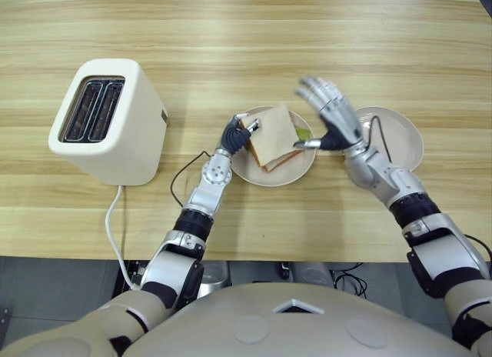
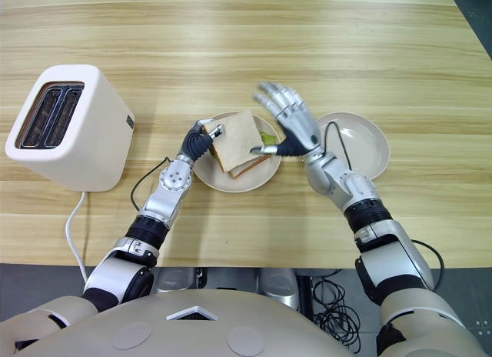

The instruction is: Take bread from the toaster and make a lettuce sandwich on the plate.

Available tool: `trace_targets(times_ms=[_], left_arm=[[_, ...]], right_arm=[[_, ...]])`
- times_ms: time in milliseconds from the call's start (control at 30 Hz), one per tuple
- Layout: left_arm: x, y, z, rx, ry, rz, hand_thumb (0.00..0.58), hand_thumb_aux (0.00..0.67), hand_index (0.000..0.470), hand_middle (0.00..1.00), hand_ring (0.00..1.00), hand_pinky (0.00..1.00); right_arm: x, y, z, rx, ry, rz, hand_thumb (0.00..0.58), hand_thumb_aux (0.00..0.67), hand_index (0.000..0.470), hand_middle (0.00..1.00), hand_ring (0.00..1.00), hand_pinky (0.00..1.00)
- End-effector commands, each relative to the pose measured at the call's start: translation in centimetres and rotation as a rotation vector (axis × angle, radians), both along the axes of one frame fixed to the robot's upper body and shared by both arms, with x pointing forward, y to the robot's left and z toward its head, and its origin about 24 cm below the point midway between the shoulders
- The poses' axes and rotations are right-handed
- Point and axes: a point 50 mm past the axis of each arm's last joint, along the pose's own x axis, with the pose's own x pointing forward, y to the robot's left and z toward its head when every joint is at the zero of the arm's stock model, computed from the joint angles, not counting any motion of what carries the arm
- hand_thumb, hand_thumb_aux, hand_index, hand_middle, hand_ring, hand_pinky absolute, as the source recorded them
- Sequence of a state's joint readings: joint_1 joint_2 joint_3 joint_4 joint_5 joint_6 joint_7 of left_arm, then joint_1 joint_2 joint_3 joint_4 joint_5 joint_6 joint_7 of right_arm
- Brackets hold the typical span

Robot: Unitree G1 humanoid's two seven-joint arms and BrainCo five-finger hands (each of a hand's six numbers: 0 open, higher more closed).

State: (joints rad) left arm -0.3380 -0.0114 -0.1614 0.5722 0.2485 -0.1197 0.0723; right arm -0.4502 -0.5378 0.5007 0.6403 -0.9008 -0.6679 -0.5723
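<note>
- The counter (image 1: 307, 34) is pale wood; its near edge runs across just beyond the robot's elbows, and a wide stretch of wood lies beyond the plates toward the far side.
- The toaster (image 1: 115, 134) stands at the left, well apart from the plate (image 1: 286, 175), with its two slots facing up. Its white cord (image 1: 115, 234) drops over the near edge.
- A band of wood separates the toaster from the left hand (image 1: 234, 138). A black cable (image 1: 181, 180) loops on the counter there, beside the left wrist.
- The sandwich (image 1: 273, 138) sits on the plate in the middle of the counter. Its pale upper slice is tilted, a browner slice shows beneath it, and a bit of green lettuce (image 1: 303, 132) peeks out at the right edge.
- The left fingers (image 1: 252, 126) are curled and pinch the sandwich's left edge.
- The right hand (image 1: 334, 115) is raised at the sandwich's right side, its fingers (image 1: 315, 91) spread wide, and the thumb tip hovers above the right edge.
- A second plate (image 1: 403, 130) lies just right of the first, partly under the right forearm.
</note>
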Motion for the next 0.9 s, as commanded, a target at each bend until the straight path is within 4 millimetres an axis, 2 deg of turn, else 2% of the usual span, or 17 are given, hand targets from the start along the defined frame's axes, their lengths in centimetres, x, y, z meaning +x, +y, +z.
trace_targets(times_ms=[33,200,400,467,500,533,567,600,633,667,700,733,833,900], left_arm=[[-0.3,-0.1,-0.9,0.055,0.034,-0.025,0.58,0.67,0.46,1.0,1.0,1.0],[-0.5,-0.4,-1.3,0.078,0.047,-0.051,0.58,0.662,0.455,1.0,1.0,1.0],[-0.5,-0.5,-1.3,0.096,0.041,-0.061,0.579,0.644,0.442,1.0,1.0,1.0],[-0.6,-0.6,-1.5,0.106,0.045,-0.074,0.571,0.586,0.402,1.0,1.0,1.0],[-0.6,-0.7,-1.5,0.112,0.045,-0.078,0.542,0.499,0.343,1.0,1.0,1.0],[-0.6,-0.7,-1.5,0.118,0.04,-0.078,0.487,0.402,0.276,1.0,1.0,1.0],[-0.6,-0.7,-1.4,0.124,0.032,-0.075,0.319,0.221,0.152,1.0,1.0,1.0],[-0.5,-0.6,-1.2,0.13,0.02,-0.068,0.036,0.021,0.014,1.0,1.0,1.0],[-0.4,-0.5,-1.0,0.134,0.009,-0.06,0.036,0.021,0.014,1.0,1.0,1.0],[-0.2,-0.4,-0.8,0.138,-0.002,-0.052,0.0,0.0,0.0,0.82,0.82,0.82],[-0.1,-0.3,-0.7,0.142,-0.009,-0.05,0.0,0.0,0.0,0.82,0.82,0.82],[-0.1,-0.2,-0.6,0.146,-0.015,-0.05,0.0,0.0,0.0,0.78,0.78,0.78],[0.1,-0.1,-0.1,0.164,-0.043,-0.049,0.0,0.0,0.0,0.54,0.54,0.54],[0.3,-0.2,0.6,0.178,-0.085,-0.058,0.0,0.0,0.0,0.52,0.52,0.52]], right_arm=[[-1.2,1.4,-1.1,-0.11,0.064,0.113,0.0,0.0,0.0,0.0,0.0,0.0],[-1.5,2.1,-1.6,-0.158,0.118,0.154,0.0,0.0,0.0,0.0,0.0,0.0],[-2.3,2.3,-3.6,-0.285,0.294,0.188,0.0,0.0,0.0,0.0,0.0,0.0],[-2.6,2.3,-4.4,-0.325,0.348,0.193,0.0,0.0,0.0,0.0,0.0,0.0],[-2.7,2.2,-4.7,-0.345,0.377,0.193,0.0,0.0,0.0,0.0,0.0,0.0],[-2.8,2.1,-5.1,-0.365,0.401,0.194,0.0,0.0,0.0,0.0,0.0,0.0],[-2.9,1.9,-5.2,-0.375,0.418,0.191,0.0,0.0,0.0,0.0,0.0,0.0],[-3.0,1.8,-5.4,-0.384,0.436,0.189,0.0,0.0,0.0,0.0,0.0,0.0],[-3.0,1.7,-5.6,-0.396,0.453,0.187,0.0,0.0,0.0,0.0,0.0,0.0],[-3.1,1.6,-5.7,-0.408,0.466,0.186,0.0,0.0,0.0,0.0,0.0,0.0],[-3.1,1.5,-5.8,-0.413,0.475,0.185,0.0,0.0,0.0,0.0,0.0,0.0],[-3.1,1.5,-5.8,-0.415,0.483,0.184,0.0,0.0,0.0,0.0,0.0,0.0],[-3.1,1.3,-5.8,-0.418,0.484,0.177,0.0,0.0,0.0,0.0,0.0,0.0],[-3.0,1.3,-5.8,-0.417,0.49,0.175,0.0,0.0,0.0,0.0,0.0,0.0]])
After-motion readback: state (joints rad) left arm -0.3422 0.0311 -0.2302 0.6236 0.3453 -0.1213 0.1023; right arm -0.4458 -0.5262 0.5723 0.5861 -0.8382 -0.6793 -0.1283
